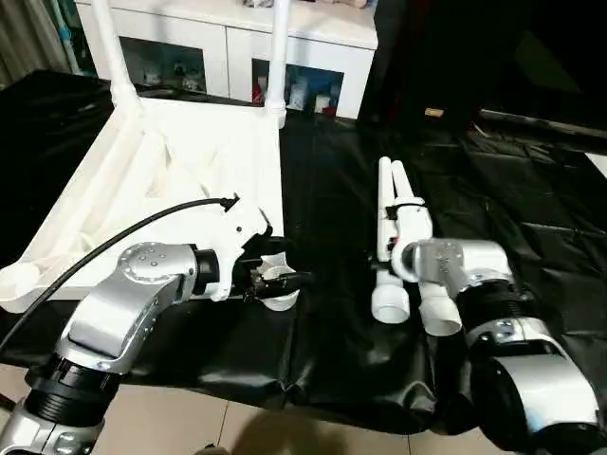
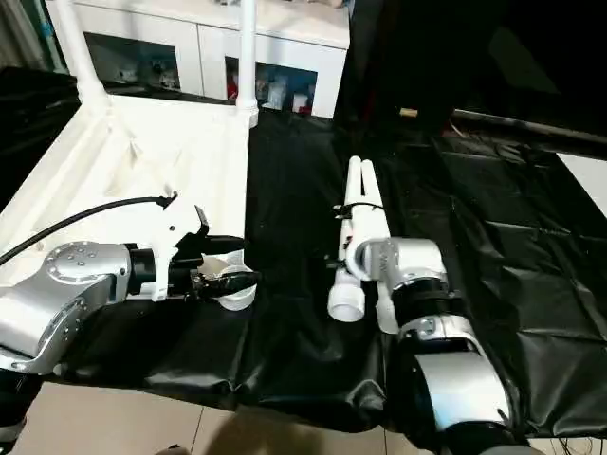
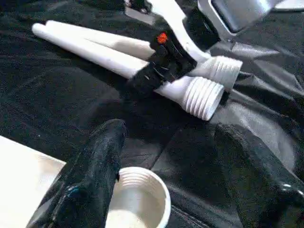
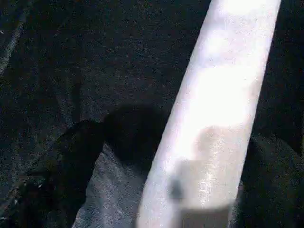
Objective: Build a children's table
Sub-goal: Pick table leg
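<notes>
White plastic everywhere: the ribbed rectangular tabletop lies upside down on the left half of the black-sheeted bench, and two round white tube legs already stand upright in its far corner sockets. So I'd call it about halfway. The other two white tube legs lie side by side on the bench, right of the tabletop, threaded ends towards the near edge, and both near sockets look unfilled.

The left gripper sits at the near right corner socket, its fingers spread on either side of the round cup; whether they actually press on it, I can't tell. The right gripper is down over the loose legs with its fingers released and wide, one leg running between them, nothing clenched yet.

The head views give the whole layout. The left wrist view shows what they don't: the ridged screw ends of the loose legs and the open mouth of the socket. The right wrist view just shows that one leg up close between its own dark fingers.
</notes>
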